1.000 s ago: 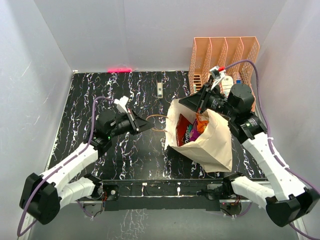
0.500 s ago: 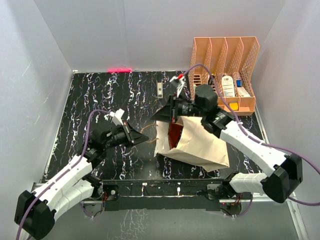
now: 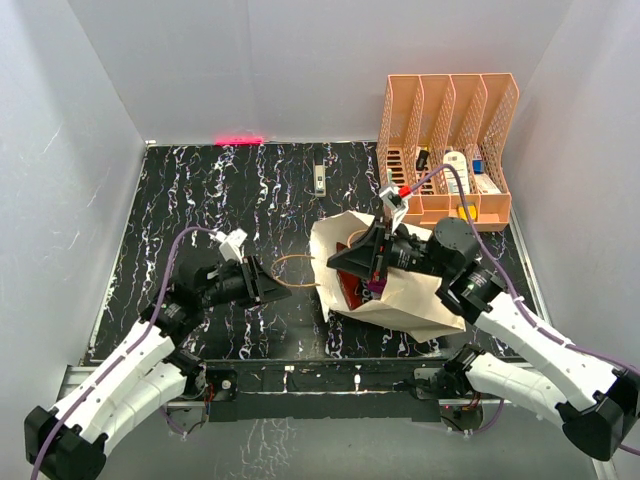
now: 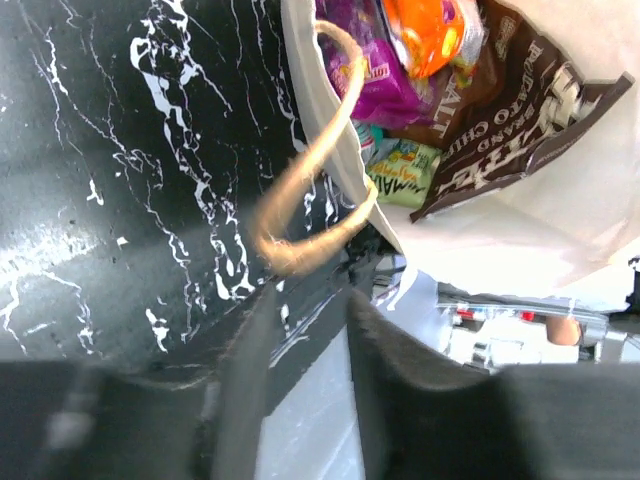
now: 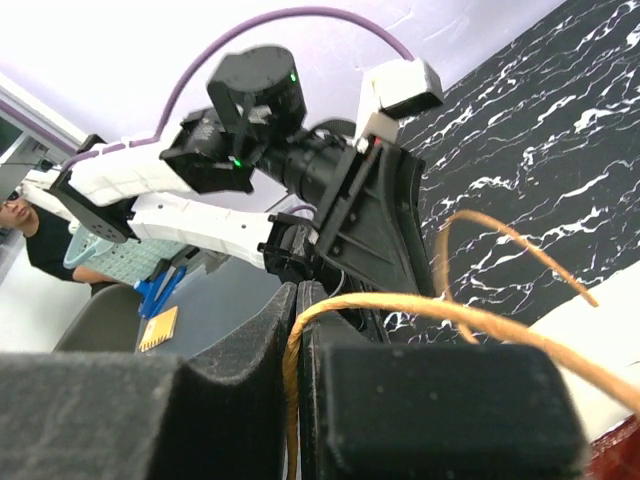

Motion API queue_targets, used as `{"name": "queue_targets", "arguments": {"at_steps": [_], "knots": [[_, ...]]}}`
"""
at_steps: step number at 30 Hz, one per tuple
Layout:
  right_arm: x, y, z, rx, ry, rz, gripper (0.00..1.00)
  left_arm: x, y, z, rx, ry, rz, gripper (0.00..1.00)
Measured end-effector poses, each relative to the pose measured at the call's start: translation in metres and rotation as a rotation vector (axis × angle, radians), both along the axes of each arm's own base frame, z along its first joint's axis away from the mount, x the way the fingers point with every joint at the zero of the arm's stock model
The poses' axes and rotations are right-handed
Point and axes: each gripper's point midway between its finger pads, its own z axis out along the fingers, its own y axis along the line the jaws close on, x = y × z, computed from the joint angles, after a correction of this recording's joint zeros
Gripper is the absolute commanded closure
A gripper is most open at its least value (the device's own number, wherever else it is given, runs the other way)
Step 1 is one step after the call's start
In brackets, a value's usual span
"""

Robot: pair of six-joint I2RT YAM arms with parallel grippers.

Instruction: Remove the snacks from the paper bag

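Left jaws: were open a little, held nothing.
Right jaws: pinched the bag's cord handle (image 5: 400, 305).
Paper bag (image 3: 430, 300): lay on the worktop (image 3: 200, 200), snacks (image 4: 395, 85) inside.

Overhead view from the near edge, wrist views close, facing each other, sharing the bag handle (image 4: 286, 258)

Black marble-look table (image 3: 200, 200) w/ white veins, plain white walls (image 3: 300, 60) on three sides, red light strip (image 3: 238, 139) glowing at the far edge. Back-centre on the table: small grey oblong item (image 3: 319, 180) lying alone, too small to ID. Far-right corner: peach mesh file organiser (image 3: 400, 110) standing upright, several slots, w/ a white bottle (image 3: 456, 170), a white tube (image 3: 486, 183) just beside it & a small yellow item (image 3: 467, 211) at the front.
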Motion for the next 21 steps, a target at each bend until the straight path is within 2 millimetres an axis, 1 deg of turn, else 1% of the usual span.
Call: {"name": "queue_targets", "arguments": {"at_steps": [2,3,4,6,10,11,12,14,17,19,21], "knots": [[-0.005,-0.003,-0.008,0.015,0.014,0.006,0.93,-0.001,0.005,0.004,0.040,-0.018,0.000,0.34],[-0.006,-0.003,-0.012,0.015,0.026,0.008,0.93,-0.001,0.008,0.011,0.055,-0.041,0.001,0.27],[-0.006,-0.002,-0.014,0.017,0.038,0.010,0.93,0.000,0.010,0.021,0.067,-0.073,0.003,0.23],[-0.007,-0.001,-0.019,0.030,0.070,0.014,0.93,0.004,0.014,0.046,0.088,-0.152,0.003,0.20],[-0.010,0.003,-0.021,0.092,0.116,0.042,0.93,0.019,0.015,0.094,0.129,-0.298,-0.003,0.22],[-0.009,0.007,-0.019,0.109,0.127,0.053,0.93,0.023,0.014,0.101,0.136,-0.325,-0.008,0.23],[-0.009,0.012,-0.017,0.121,0.127,0.064,0.93,0.027,0.013,0.105,0.143,-0.340,-0.013,0.23],[-0.008,0.024,-0.014,0.129,0.137,0.089,0.93,0.031,0.010,0.102,0.155,-0.341,-0.023,0.20],[-0.005,0.049,-0.003,0.135,0.141,0.129,0.93,0.035,0.007,0.086,0.176,-0.304,-0.032,0.15],[0.000,0.065,0.006,0.141,0.139,0.149,0.93,0.037,0.011,0.077,0.198,-0.286,-0.013,0.12],[0.005,0.076,0.011,0.145,0.140,0.157,0.93,0.039,0.019,0.071,0.231,-0.274,0.031,0.08]]}}
